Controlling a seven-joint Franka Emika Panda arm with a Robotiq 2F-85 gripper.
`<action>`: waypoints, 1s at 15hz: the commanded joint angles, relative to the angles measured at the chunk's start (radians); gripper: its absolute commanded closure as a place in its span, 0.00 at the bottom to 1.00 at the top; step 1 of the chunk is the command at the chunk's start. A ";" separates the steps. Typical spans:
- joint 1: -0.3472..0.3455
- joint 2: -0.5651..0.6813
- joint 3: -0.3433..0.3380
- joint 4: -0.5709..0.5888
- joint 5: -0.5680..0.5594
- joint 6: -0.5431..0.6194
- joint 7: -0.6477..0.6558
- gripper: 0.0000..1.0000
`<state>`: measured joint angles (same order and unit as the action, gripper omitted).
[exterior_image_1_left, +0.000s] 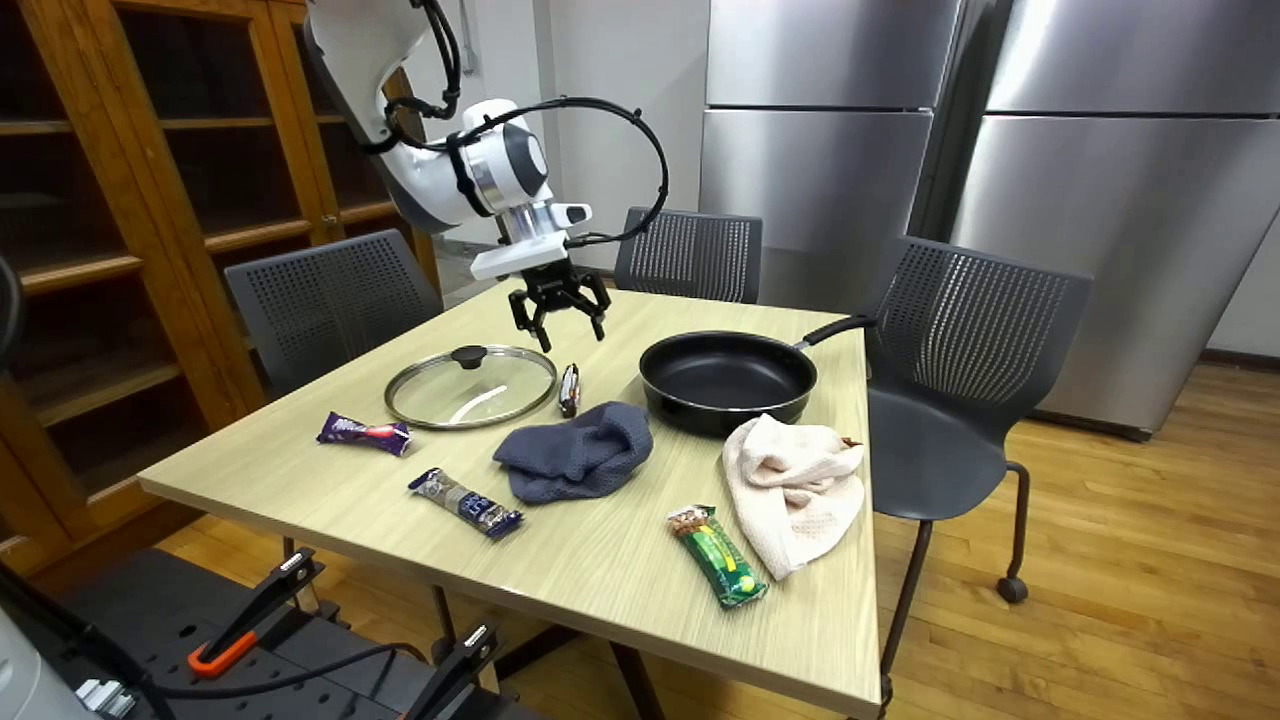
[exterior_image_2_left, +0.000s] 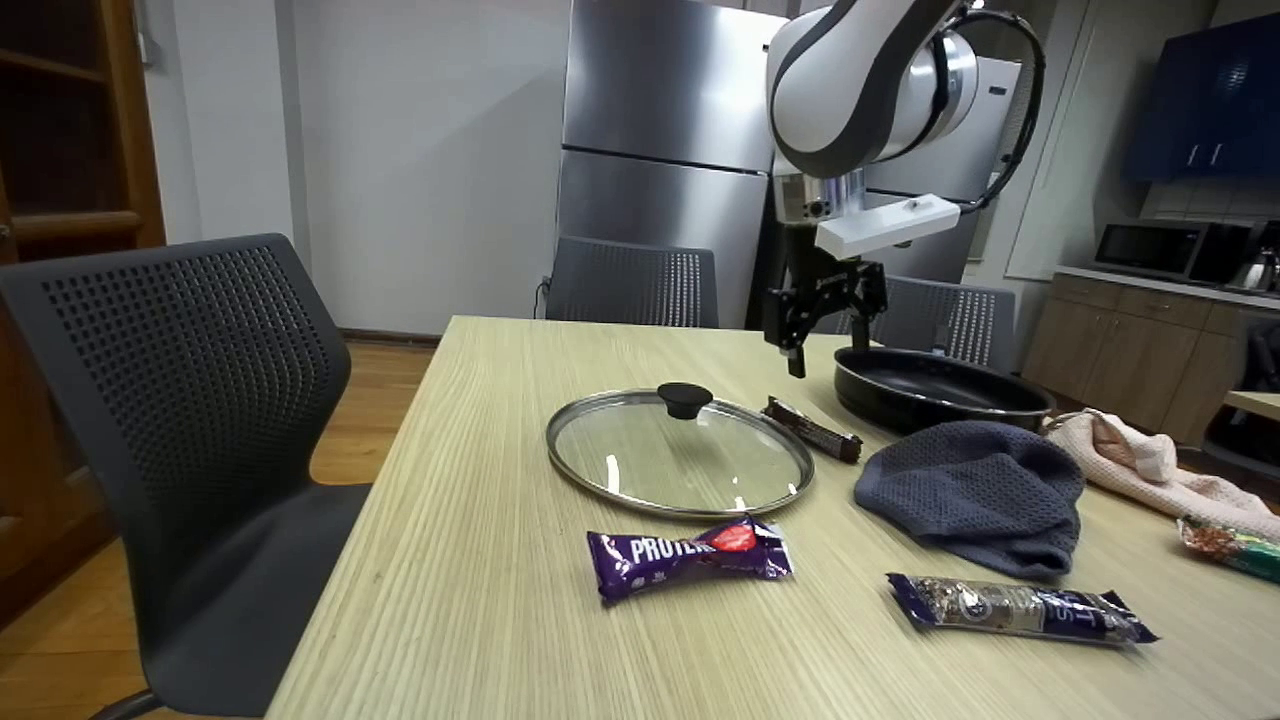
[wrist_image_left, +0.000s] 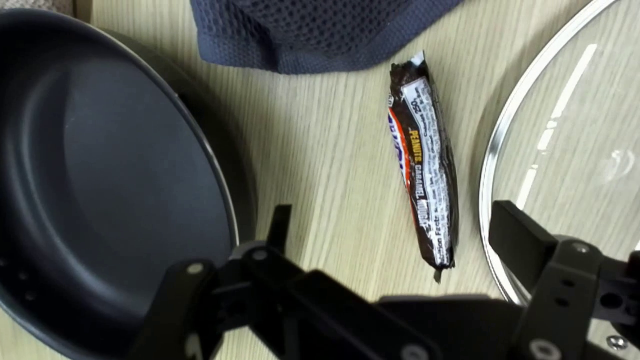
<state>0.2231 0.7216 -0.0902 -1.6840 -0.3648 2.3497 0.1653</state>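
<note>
Here, the claw (exterior_image_1_left: 573, 338) hangs spread above a pale wood-grained table (exterior_image_1_left: 590, 560), steel refrigerators (exterior_image_1_left: 820, 190) behind, perhaps a microwave (exterior_image_2_left: 1145, 248) beyond.

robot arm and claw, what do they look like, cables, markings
The rounded robot arm is white with dark grey caps and a silver wrist section. A black cable loops off it, and a white boxy housing sits above the claw. The claw is black, two-fingered and jointed; any lettering is too small to read.
</note>
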 joint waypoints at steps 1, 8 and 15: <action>-0.022 0.019 0.016 -0.011 0.007 0.018 -0.029 0.00; -0.027 0.092 0.009 0.026 0.013 0.029 -0.029 0.00; -0.041 0.136 0.011 0.063 0.024 0.026 -0.039 0.00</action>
<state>0.1993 0.8320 -0.0901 -1.6618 -0.3606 2.3781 0.1634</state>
